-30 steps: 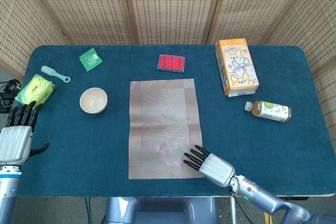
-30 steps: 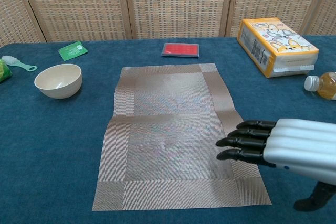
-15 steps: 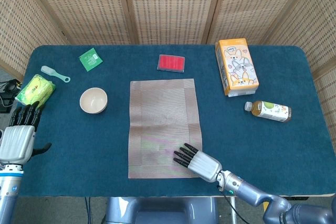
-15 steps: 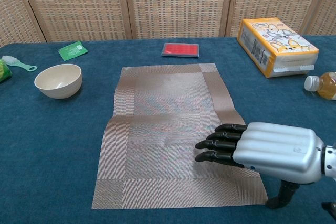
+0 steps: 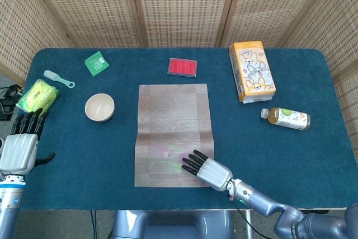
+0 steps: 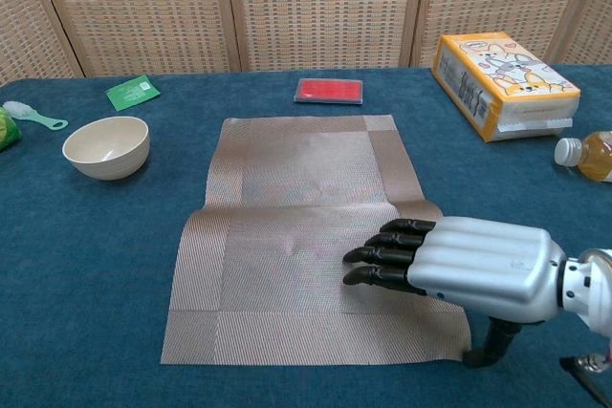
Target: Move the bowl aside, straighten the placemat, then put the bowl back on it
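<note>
The woven brown placemat (image 5: 173, 132) (image 6: 306, 226) lies in the middle of the blue table, its near half shifted a little to the left with a crease across it. My right hand (image 5: 206, 170) (image 6: 459, 265) rests flat on the mat's near right part, fingers stretched out and holding nothing. The cream bowl (image 5: 99, 107) (image 6: 106, 146) stands empty on the table left of the mat. My left hand (image 5: 21, 144) hovers at the table's left edge, fingers straight, holding nothing; the chest view does not show it.
A red flat case (image 5: 182, 66) lies beyond the mat. An orange tissue box (image 5: 251, 71) and a lying tea bottle (image 5: 286, 118) are at the right. A green packet (image 5: 96, 62), a small brush (image 5: 58, 78) and a yellow-green bag (image 5: 37, 95) are at the left.
My right hand has slid left across the mat's near end, dragging that end leftward. The bowl and my left hand have hardly moved.
</note>
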